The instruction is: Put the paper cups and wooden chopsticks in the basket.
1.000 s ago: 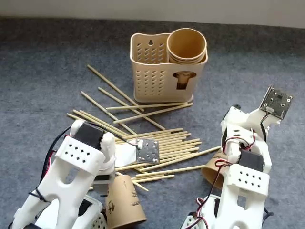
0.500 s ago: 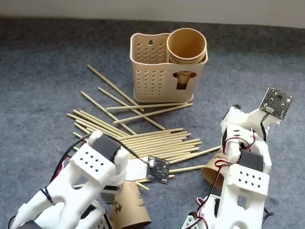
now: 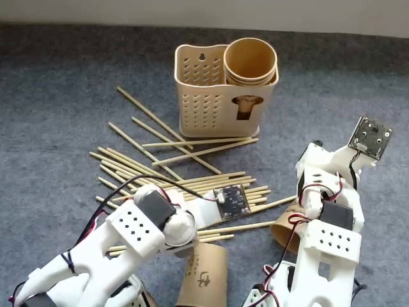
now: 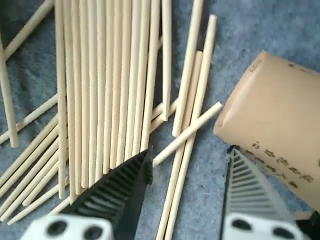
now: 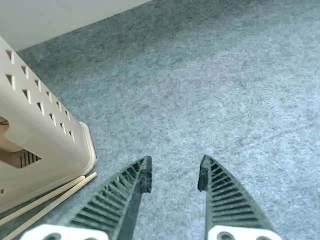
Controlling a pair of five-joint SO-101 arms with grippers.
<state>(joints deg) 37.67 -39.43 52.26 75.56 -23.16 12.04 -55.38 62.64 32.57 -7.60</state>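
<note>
Stacked brown paper cups (image 3: pixel 250 61) sat in the beige perforated plastic basket (image 3: pixel 195 102). Pale wooden chopsticks (image 3: pixel 192 185) and a fallen paper cup (image 3: pixel 204 275) lay outside. The left gripper (image 4: pixel 187 160) and right gripper (image 5: pixel 175 170) were partly open, empty.

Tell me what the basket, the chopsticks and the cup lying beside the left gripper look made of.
Basket: probably moulded plastic, beige, smooth, with neat rows of holes. Chopsticks: pale bare wood or bamboo, matte, unpainted. Lying cup: brown kraft-like paper, dull surface with dark print on its side.
</note>
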